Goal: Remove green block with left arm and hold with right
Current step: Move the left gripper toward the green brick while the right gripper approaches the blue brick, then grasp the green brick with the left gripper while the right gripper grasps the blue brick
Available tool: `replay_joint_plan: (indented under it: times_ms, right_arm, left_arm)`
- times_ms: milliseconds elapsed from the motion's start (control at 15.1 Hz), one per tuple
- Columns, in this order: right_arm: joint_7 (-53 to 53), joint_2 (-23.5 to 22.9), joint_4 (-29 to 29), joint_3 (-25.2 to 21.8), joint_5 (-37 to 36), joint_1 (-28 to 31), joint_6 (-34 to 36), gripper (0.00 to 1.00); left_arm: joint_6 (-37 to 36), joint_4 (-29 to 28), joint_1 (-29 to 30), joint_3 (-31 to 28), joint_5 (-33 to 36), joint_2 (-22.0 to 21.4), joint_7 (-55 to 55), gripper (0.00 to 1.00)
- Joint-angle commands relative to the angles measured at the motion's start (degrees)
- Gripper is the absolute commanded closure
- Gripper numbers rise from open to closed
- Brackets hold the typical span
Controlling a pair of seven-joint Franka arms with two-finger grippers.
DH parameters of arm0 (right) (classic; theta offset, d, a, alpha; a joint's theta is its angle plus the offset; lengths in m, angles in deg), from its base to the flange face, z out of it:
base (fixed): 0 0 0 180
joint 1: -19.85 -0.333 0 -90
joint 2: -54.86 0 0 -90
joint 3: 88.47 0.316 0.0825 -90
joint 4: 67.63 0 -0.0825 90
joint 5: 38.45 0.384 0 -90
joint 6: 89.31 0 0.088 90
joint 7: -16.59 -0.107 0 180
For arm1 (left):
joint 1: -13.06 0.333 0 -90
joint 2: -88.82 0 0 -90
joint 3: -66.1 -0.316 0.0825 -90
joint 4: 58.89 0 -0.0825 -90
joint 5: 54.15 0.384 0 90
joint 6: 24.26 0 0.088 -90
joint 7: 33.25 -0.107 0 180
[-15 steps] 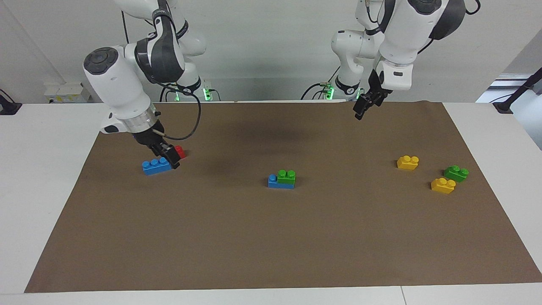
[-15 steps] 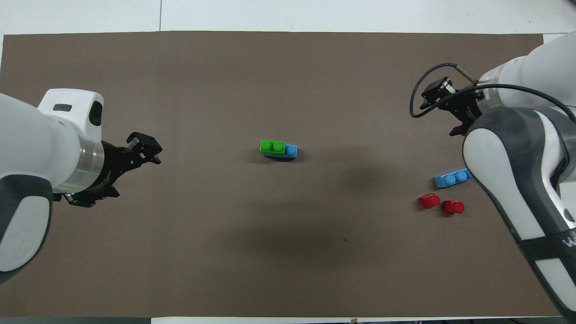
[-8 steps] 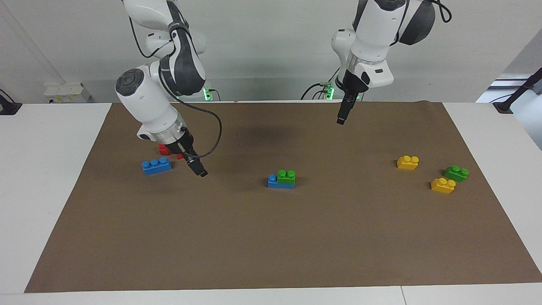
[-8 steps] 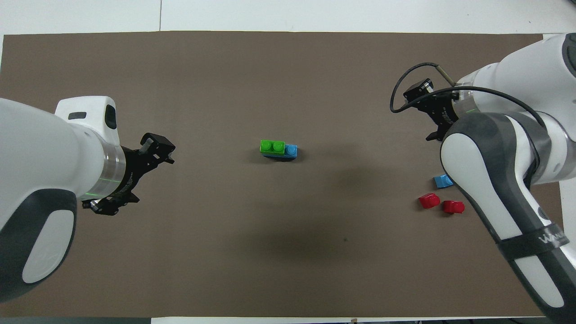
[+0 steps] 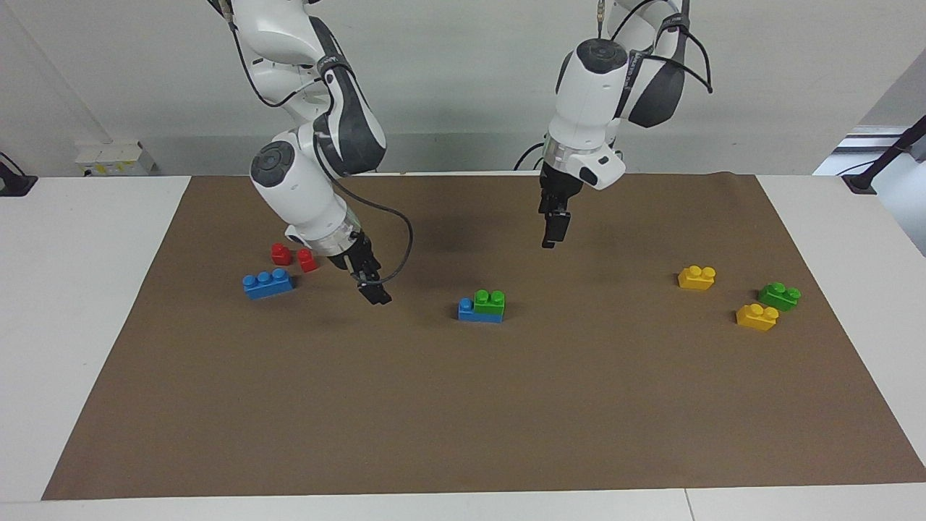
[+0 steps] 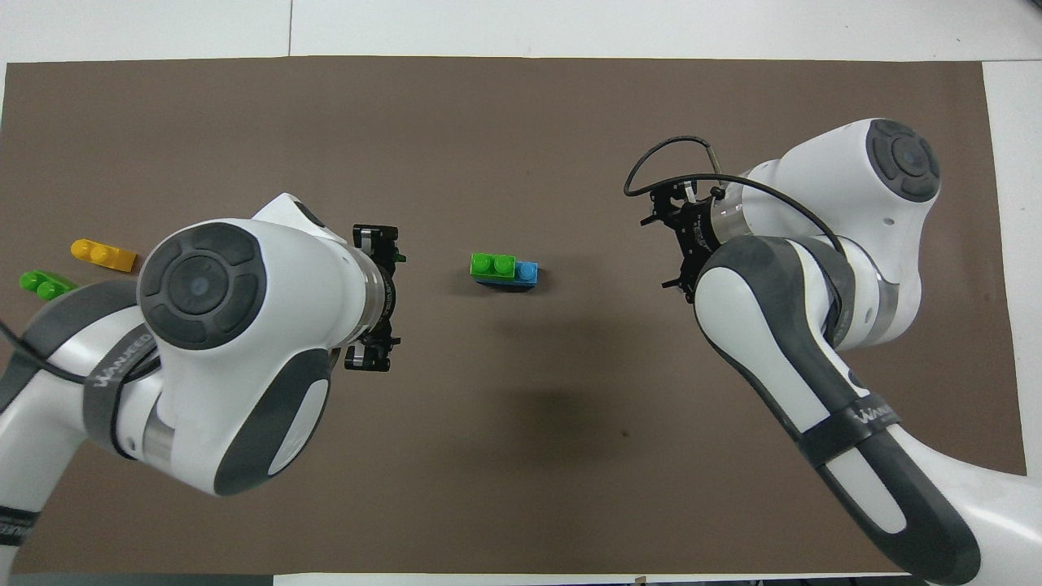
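Observation:
The lime-green block with two studs sits on one end of a blue brick in the middle of the brown mat; both also show in the overhead view, the green block and the blue brick. My left gripper hangs in the air over the mat, beside the stack toward the left arm's end, and holds nothing. My right gripper is well above the mat beside the stack toward the right arm's end, apart from it, and holds nothing.
Two yellow bricks and a darker green brick lie toward the left arm's end. A long blue brick and two red blocks lie toward the right arm's end. The mat covers most of the white table.
Both arms have swung in toward the middle stack. The right gripper has left the long blue brick and red blocks. The left gripper has come down and closer to the stack.

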Motion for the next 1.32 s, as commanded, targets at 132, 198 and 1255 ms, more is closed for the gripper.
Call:
replay_joint_plan:
  times_ms: [132,198,1255]
  right_arm:
    - [-2.74,-3.29,0.73,-0.05,5.27,-2.32,-6.53,0.05]
    - [-2.91,-3.9,0.56,-0.05,5.54,-2.59,-7.15,0.05]
    - [-12.39,-10.84,-0.58,-0.05,15.9,-9.62,-16.12,0.05]
  left_arm:
    - [1.34,5.67,-1.65,-1.02,-0.77,6.99,2.6,0.0]
    - [1.95,6.46,-1.74,-1.02,-0.68,8.31,3.22,0.0]
    - [4.33,14.21,-4.82,-1.11,0.28,21.5,10.34,0.0]
